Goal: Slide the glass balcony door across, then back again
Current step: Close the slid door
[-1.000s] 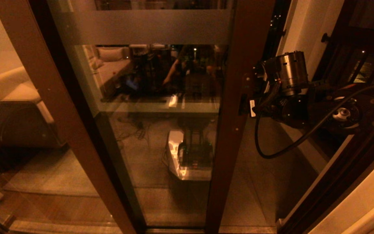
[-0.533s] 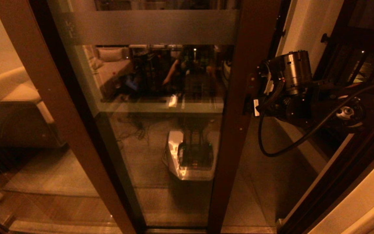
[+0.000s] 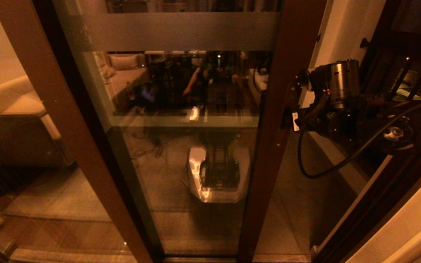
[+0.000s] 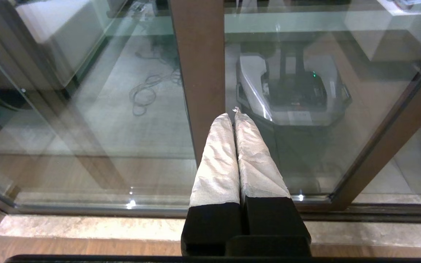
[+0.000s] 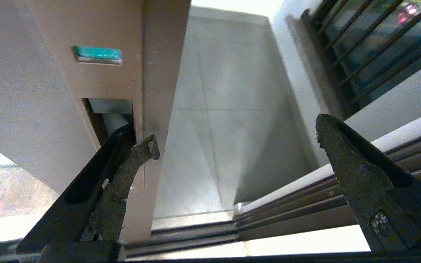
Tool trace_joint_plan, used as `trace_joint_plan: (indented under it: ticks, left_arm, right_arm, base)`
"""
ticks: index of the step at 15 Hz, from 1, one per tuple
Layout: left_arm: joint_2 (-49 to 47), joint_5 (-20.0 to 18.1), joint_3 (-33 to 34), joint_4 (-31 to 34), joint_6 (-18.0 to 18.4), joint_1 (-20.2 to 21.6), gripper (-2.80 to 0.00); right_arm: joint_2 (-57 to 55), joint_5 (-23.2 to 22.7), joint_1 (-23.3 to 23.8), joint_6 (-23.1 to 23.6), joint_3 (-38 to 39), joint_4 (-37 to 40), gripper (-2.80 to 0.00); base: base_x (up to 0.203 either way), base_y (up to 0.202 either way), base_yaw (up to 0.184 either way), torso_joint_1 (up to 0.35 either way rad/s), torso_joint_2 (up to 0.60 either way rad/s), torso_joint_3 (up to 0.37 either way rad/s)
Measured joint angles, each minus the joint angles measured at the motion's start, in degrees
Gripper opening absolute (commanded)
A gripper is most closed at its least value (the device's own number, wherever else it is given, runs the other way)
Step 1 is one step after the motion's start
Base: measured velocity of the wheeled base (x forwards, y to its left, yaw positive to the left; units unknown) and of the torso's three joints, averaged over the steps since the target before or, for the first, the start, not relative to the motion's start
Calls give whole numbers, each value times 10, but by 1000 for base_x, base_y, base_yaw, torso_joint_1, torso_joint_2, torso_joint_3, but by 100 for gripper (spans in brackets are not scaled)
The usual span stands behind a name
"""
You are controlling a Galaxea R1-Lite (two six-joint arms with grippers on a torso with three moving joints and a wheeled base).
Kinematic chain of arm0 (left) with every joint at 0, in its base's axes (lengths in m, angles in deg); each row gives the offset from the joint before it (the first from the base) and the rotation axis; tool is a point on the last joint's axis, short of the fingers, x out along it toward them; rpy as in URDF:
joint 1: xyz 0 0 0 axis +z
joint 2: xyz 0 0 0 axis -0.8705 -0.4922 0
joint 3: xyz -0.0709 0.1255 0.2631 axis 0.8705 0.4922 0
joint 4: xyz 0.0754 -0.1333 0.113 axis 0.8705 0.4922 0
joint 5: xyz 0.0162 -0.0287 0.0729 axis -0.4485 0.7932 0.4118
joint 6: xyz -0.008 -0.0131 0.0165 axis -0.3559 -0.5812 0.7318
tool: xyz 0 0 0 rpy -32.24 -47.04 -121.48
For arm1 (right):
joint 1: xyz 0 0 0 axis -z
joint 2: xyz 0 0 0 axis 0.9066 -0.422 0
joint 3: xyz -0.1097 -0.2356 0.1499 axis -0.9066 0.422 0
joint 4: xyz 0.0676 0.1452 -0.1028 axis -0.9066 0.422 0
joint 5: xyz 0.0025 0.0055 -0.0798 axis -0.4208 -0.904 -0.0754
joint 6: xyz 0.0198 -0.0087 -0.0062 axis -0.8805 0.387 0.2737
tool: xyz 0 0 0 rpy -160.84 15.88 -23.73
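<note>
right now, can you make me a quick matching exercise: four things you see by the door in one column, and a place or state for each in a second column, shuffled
Things:
1. glass balcony door
2. right gripper
3. left gripper
4. balcony railing

Places or states:
A. shut, fingers pressed together
B. open, one finger at the recess in the door's frame edge
C. black bars beyond the opening, on the right
D. frosted band across the pane near the top

Pairs: 1-D, 2-B, 3-A, 4-C
</note>
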Motion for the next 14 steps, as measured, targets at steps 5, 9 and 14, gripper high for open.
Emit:
trace_joint_plan:
  ticks: [5, 9, 14]
  left_arm:
    - [0, 0, 0, 0, 0, 0, -280]
    - [0, 0, 0, 0, 0, 0, -280]
    - [0, 0, 0, 0, 0, 0, -280]
  right_arm:
    - [7, -2, 13, 5, 11, -6, 0]
    - [18, -4, 19, 9, 25, -11, 0]
    - [32, -4, 19, 15, 47, -27, 0]
  base:
    - [0, 0, 0, 0, 0, 0]
    - [0, 0, 0, 0, 0, 0]
    - [0, 0, 0, 0, 0, 0]
